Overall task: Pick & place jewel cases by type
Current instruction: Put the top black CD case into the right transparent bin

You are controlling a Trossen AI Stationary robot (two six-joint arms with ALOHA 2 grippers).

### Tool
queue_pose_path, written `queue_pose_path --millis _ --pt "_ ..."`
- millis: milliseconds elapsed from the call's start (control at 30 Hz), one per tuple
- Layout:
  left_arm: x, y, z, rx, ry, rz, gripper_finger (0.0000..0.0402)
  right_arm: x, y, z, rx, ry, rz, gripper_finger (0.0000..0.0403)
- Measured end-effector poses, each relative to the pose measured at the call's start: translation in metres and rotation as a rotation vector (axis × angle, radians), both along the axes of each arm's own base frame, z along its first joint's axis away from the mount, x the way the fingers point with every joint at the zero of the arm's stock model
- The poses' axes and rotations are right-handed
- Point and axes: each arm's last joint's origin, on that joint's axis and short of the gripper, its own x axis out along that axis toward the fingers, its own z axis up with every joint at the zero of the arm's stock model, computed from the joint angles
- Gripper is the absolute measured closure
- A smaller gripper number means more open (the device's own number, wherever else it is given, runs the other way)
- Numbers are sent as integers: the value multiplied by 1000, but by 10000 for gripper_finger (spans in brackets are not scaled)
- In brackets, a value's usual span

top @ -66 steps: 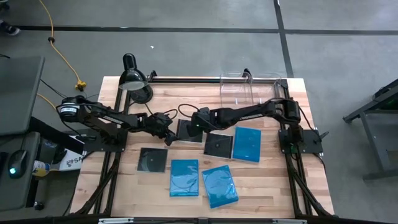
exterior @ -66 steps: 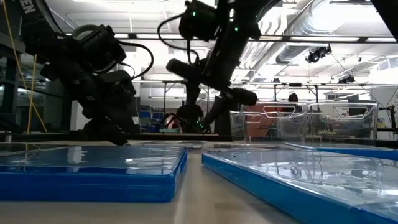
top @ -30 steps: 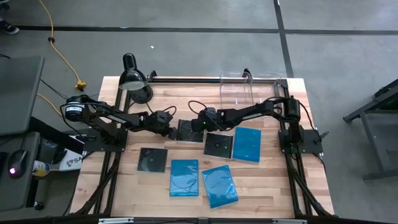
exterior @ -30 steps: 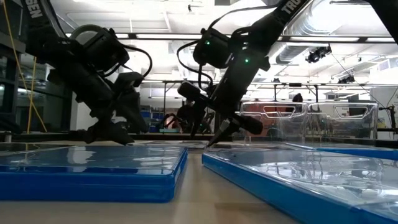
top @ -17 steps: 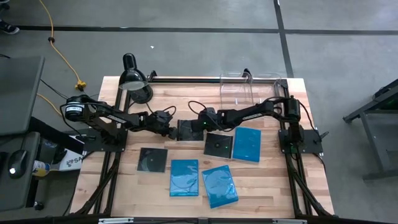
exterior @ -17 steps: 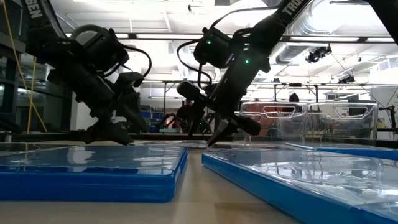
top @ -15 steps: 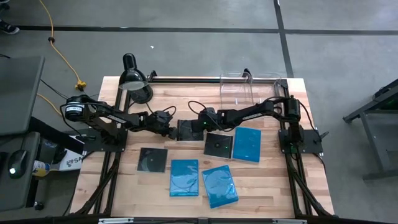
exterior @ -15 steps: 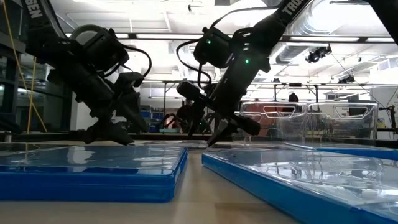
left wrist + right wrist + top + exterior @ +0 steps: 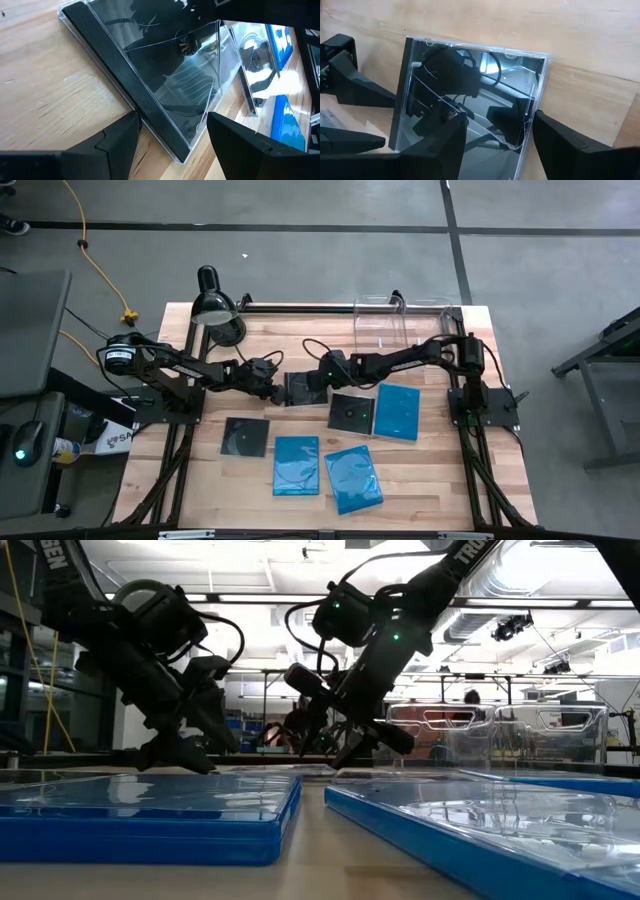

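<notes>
black case between the jaws [image 9: 298, 389]: glossy, square, clear-edged; laid flat between the two open sets of jaws, its edges framed by both.
black case, second [image 9: 351, 413]: laid flat just beyond the right jaws.
black case, third [image 9: 246, 437]: laid flat, apart from the left jaws.
blue cases [image 9: 297, 465]: three rectangles, laid flat, well clear of both jaws.

White letters "TROSSEN", partly cut off, on the arm [image 9: 452, 562] in the low view
</notes>
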Motion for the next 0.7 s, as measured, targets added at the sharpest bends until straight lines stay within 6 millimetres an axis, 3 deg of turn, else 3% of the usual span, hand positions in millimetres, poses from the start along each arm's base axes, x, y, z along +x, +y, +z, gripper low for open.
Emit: queue_pose_path --millis 700 --pt "0 0 0 22 -5 -15 166 -2 1 47 -25 -145 55 204"
